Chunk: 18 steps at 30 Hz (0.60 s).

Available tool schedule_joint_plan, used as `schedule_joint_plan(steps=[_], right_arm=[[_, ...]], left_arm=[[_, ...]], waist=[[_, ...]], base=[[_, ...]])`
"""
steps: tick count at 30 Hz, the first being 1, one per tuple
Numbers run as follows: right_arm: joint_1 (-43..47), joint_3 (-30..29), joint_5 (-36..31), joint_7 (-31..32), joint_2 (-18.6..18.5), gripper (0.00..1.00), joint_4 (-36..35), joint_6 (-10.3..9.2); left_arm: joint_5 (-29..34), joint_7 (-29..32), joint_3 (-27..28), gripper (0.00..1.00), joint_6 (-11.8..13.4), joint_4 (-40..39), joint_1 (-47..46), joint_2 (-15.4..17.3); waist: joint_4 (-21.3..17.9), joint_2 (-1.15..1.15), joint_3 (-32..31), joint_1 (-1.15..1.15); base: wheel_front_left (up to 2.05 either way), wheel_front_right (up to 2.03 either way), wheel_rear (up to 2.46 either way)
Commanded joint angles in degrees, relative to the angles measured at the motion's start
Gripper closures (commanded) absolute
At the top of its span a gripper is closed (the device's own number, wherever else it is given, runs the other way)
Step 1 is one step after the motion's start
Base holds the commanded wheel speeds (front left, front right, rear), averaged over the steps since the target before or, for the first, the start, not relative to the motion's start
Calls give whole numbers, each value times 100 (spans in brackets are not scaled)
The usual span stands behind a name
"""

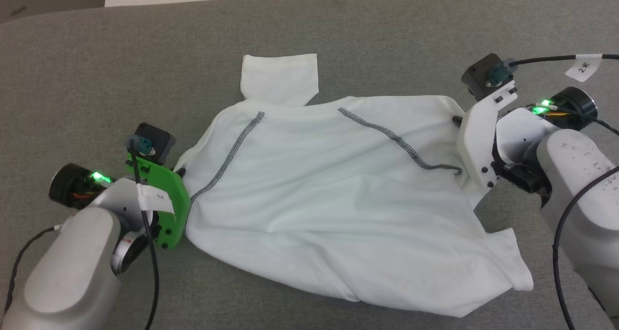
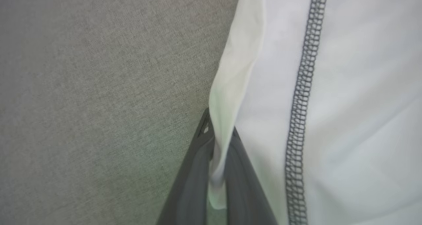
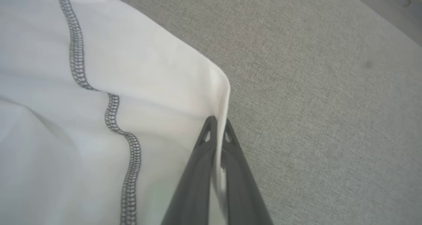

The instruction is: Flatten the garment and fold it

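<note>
- White thin cloth: the garment [image 1: 338, 189] lies spread but rumpled on the grey fabric surface [image 1: 96, 68], its nearest corner bunched.
- The left gripper [image 2: 220, 132] is clamped on one side edge and the right gripper [image 3: 217, 121] is pinched on the opposite edge, likely to pull the cloth taut.
- Farther off, one sleeve [image 1: 279, 78] lies flat.

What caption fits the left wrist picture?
Left end effector pinching an edge of the white T-shirt on grey surface.
</note>
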Motion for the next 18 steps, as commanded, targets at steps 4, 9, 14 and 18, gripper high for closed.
schedule_joint_plan(steps=[4,9,14,18], right_arm=[[-44,-134,43,-29,-209,100,-259,19],[-423,-355,3,28,-509,100,-606,19],[-1263,-646,-112,131,-662,100,-791,19],[-2140,-827,-287,101,-632,100,-753,19]], left_arm=[[-260,-312,152,100,-82,-225,-410,9],[-446,-513,230,100,-158,-550,-1146,80],[-536,-572,306,100,-182,-541,-2214,15],[-474,-717,551,100,-19,-211,-3173,-146]], waist=[[35,0,-97,0],[35,0,-73,0],[-61,0,234,0],[-189,0,601,0]], base=[[0,0,0],[0,0,0],[0,0,0],[0,0,0]])
